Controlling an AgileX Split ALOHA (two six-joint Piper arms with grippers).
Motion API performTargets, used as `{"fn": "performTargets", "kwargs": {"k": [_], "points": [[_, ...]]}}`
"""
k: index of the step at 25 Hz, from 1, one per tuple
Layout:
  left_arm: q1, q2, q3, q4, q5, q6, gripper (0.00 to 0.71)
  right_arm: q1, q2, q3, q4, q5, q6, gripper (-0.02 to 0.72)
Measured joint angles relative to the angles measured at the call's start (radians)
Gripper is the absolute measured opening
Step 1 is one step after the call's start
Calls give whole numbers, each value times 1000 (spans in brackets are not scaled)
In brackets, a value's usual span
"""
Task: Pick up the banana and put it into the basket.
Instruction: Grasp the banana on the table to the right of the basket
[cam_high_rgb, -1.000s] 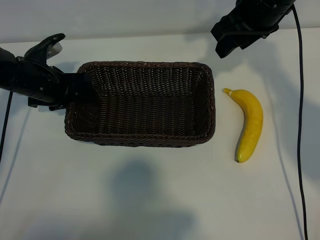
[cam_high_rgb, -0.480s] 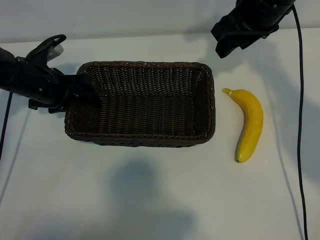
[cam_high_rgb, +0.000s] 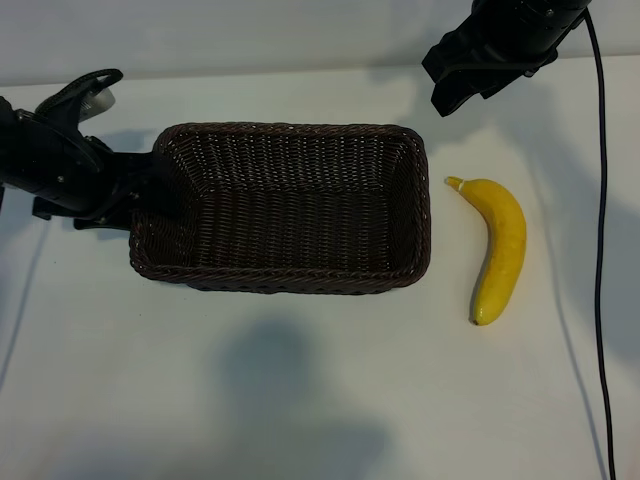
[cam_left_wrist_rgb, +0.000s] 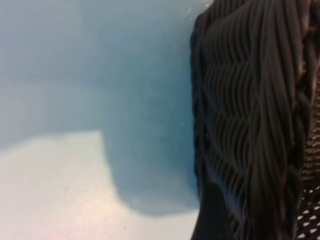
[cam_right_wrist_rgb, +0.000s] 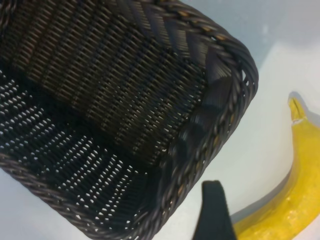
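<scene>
one banana (cam_high_rgb: 497, 252), bright yellow, curved, lying on the white table (cam_high_rgb: 320, 400) at right of centre in the exterior view, just beside the basket (cam_high_rgb: 285, 206) but apart from it, stem toward the top. judged light, firm yet bruisable, skin smooth and somewhat slippery; best taken across the thick middle with moderate squeeze. right gripper (cam_high_rgb: 478, 62), upper right, above the stem end, jaws parted, empty. left gripper (cam_high_rgb: 135, 188), at the basket's left end, jaws parted; contact with the rim cannot be told.
</scene>
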Motion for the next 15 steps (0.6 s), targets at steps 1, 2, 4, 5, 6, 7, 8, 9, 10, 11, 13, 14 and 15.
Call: {"fn": "performTargets", "kwargs": {"k": [1, 2, 4, 5, 6, 7, 8, 9, 10, 11, 13, 14, 15], "points": [[0, -9, 0, 21, 2, -12, 547, 0, 0, 0, 0, 0, 0, 524], [0, -22, 0, 39, 4, -24, 547, 0, 0, 0, 0, 0, 0, 524], [0, -50, 0, 74, 9, -50, 547, 0, 0, 0, 0, 0, 0, 524], [0, -67, 0, 90, 11, -57, 547, 0, 0, 0, 0, 0, 0, 524], [0, -85, 0, 104, 11, -69, 547, 0, 0, 0, 0, 0, 0, 524], [0, -101, 0, 115, 16, -75, 547, 0, 0, 0, 0, 0, 0, 524], [0, -120, 0, 122, 20, -78, 547, 0, 0, 0, 0, 0, 0, 524], [0, -140, 0, 126, 26, -79, 547, 0, 0, 0, 0, 0, 0, 524], [0, -155, 0, 127, 32, -80, 547, 0, 0, 0, 0, 0, 0, 524], [0, -174, 0, 129, 38, -80, 547, 0, 0, 0, 0, 0, 0, 524], [0, -207, 0, 136, 41, -80, 547, 0, 0, 0, 0, 0, 0, 524], [0, -219, 0, 142, 42, -84, 547, 0, 0, 0, 0, 0, 0, 524], [0, -232, 0, 153, 46, -87, 547, 0, 0, 0, 0, 0, 0, 524]]}}
